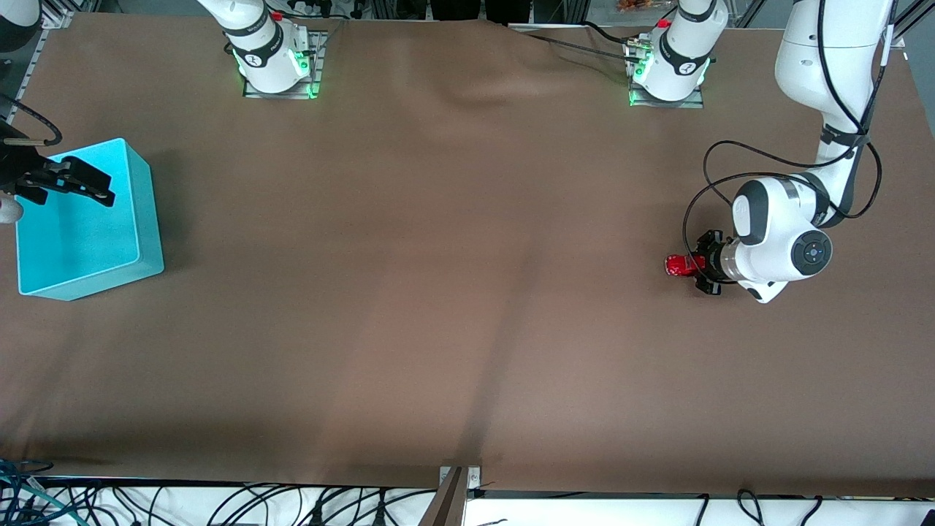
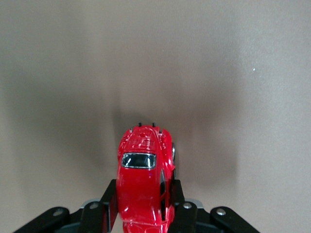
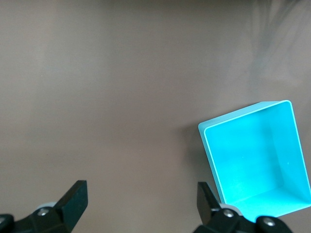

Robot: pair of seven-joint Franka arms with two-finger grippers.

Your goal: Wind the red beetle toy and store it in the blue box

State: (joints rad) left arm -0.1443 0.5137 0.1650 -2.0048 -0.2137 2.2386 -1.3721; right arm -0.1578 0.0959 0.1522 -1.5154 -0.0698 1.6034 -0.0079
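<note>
The red beetle toy (image 1: 676,266) lies low on the brown table toward the left arm's end. My left gripper (image 1: 695,266) is shut on it, reaching in from above. In the left wrist view the black fingers (image 2: 109,200) press on both sides of the toy (image 2: 145,170), whose rounded end sticks out past them. The blue box (image 1: 146,219) stands open-topped at the right arm's end of the table. My right gripper (image 1: 86,186) hangs over the box's edge, open with nothing in it. The right wrist view shows its gripper (image 3: 141,193) spread wide over bare table beside the box (image 3: 257,155).
Brown cloth (image 1: 438,292) covers the whole table, with a fold near the arms' bases. The two arm bases (image 1: 277,66) stand along the edge farthest from the front camera. Cables (image 1: 701,212) loop off the left arm above the toy.
</note>
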